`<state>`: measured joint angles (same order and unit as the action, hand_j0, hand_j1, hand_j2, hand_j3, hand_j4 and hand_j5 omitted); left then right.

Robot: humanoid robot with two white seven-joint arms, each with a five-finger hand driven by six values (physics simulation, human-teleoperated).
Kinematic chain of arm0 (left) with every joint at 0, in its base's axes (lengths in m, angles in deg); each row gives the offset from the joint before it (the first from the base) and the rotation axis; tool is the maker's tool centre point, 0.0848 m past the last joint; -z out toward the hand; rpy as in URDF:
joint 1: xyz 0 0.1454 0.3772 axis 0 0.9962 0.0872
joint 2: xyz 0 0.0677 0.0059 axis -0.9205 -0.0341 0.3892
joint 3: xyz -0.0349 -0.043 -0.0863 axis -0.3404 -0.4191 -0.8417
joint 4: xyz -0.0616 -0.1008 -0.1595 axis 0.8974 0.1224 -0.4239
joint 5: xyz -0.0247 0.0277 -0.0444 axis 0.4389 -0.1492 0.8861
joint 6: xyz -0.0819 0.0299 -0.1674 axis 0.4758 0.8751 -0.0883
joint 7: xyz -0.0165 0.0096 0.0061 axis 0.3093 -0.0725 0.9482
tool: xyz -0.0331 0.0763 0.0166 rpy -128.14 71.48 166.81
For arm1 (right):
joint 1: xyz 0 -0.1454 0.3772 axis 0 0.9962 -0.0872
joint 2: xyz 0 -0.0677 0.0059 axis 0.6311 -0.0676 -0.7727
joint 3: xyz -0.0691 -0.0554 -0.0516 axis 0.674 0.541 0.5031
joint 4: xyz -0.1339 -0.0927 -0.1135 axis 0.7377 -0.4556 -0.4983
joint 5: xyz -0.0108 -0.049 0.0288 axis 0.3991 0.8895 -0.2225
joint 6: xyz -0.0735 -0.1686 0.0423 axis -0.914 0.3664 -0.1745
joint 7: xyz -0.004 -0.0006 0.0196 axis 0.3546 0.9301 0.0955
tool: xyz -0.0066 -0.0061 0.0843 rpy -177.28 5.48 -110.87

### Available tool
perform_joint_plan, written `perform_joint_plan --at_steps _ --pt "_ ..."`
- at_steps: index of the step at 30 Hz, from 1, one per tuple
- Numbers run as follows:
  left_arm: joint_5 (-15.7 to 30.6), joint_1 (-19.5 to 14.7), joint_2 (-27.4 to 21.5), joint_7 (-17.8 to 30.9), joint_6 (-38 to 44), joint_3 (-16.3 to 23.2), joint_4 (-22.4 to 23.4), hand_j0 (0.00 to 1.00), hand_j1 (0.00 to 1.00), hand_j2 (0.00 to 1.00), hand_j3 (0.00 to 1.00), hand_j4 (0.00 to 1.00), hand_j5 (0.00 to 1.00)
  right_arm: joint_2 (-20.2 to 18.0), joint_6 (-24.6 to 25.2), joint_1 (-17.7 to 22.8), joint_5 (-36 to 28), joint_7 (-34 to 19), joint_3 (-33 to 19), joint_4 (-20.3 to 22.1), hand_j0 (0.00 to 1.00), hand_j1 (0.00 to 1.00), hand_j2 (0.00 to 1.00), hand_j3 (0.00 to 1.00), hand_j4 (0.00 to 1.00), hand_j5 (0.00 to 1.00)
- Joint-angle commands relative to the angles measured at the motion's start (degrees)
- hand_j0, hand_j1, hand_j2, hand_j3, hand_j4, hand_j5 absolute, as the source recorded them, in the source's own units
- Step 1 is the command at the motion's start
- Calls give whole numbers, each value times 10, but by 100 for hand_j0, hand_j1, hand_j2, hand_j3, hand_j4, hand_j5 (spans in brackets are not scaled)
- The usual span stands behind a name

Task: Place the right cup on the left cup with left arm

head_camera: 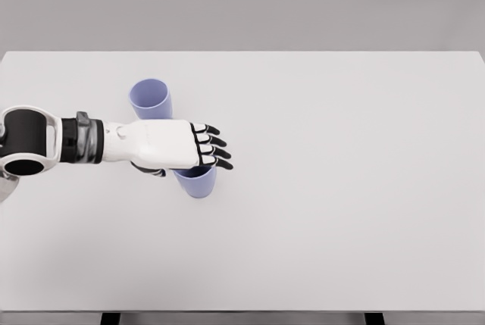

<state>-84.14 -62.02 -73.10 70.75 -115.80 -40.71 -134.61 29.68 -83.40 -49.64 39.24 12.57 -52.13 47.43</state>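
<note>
The 2 cups are small, smooth, pale lavender tumblers with thin walls and plain round rims, slightly tapered toward the base, and they look like moulded plastic; I judge them light, stiff and not fragile, but slick enough that a loose grip could let one slide or tip. The left cup (151,98) stands upright and open-mouthed on the far left part of the white table (341,189), just beyond the forearm and clear of the hand. The right cup (197,181) sits nearer the camera and slightly to the right, mostly hidden beneath the left hand (168,145), with only its lower wall and base side showing below the palm. That hand lies palm-down across the cup, its 4 black-tipped fingers (214,147) stretched out nearly straight past the rim and the thumb tucked under on the near side; whether it already presses the cup wall I cannot tell, since the palm covers the contact. The best hold seems a wrap around the upper wall, thumb opposing fingers, firm but not crushing, keeping the cup vertical so its tapered base can drop into the other's mouth. The matte table top offers modest friction, so a sideways nudge could shove the light cup away.
</note>
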Motion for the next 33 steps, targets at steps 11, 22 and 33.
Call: perform_joint_plan --at_steps 11,22,33 --pt "-13 0 0 0 1 7 0 100 100 100 100 100 100 0 0 0 0 0 0 0 100 100 100 100 100 100" --pt "-14 1 4 0 1 10 0 82 82 82 82 82 82 0 0 0 0 0 0 0 100 100 100 100 100 100" --pt "-14 4 3 0 1 10 3 51 51 51 51 51 51 0 0 0 0 0 0 0 100 100 100 100 100 100"
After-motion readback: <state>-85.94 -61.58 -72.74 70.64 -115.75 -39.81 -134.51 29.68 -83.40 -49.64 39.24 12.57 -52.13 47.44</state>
